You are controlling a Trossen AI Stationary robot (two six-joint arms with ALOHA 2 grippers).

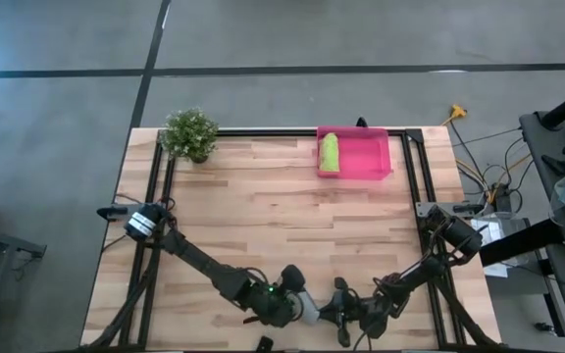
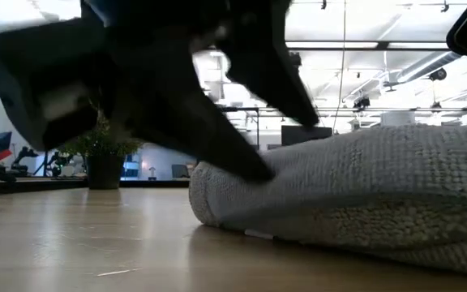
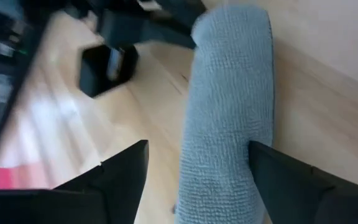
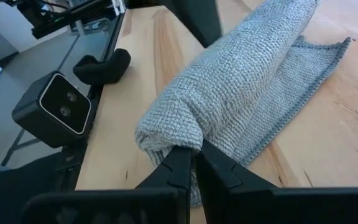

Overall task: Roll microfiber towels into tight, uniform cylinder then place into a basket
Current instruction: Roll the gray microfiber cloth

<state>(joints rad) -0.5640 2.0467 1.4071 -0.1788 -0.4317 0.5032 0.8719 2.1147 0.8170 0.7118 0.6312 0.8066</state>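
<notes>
Trouble lies in the grey towel [image 4: 241,81], rolled near the counter's [image 1: 263,216] front edge but with one flap loose. My left fingers [image 3: 123,174] stand wide either side of it, gripping nothing; my right fingers [image 4: 194,168] are pinched together at its end. Lifting loosely could unroll it well short of the pink basket [image 1: 366,157], where the green towel [image 1: 330,152] sits.

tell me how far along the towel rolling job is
Done: the lime green rolled microfiber towel lies in the bright pink plastic basket. In hand: the grey microfiber towel is rolled at the table's near edge, one flap loose; the left end effector straddles it with fingers open, and the right end effector is shut at the roll's end. Left: tidying the roll and moving it into the basket.
</notes>
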